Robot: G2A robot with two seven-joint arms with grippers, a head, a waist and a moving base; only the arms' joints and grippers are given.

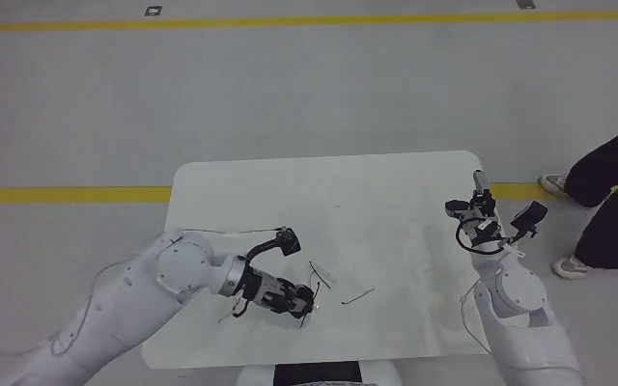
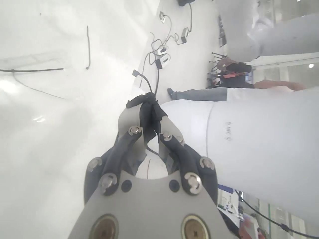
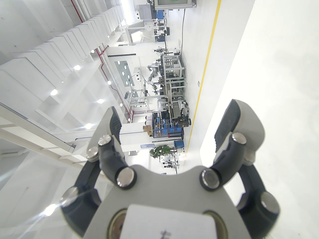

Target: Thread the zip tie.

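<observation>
Threading is looking barely begun. Near the table's [image 1: 386, 212] front edge, the left gripper [image 2: 147, 103] is pinching a black zip tie [image 2: 144, 77] between closed fingers, its head sticking out unthreaded. Two spare ties [image 2: 87, 48] are lying beyond. By the right edge, the right gripper [image 3: 172, 109] is gaping wide, holding nothing.

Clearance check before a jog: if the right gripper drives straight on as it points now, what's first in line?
Nothing visible. The open right gripper points out beyond the table toward the far hall; way looks free, depth unclear.
</observation>
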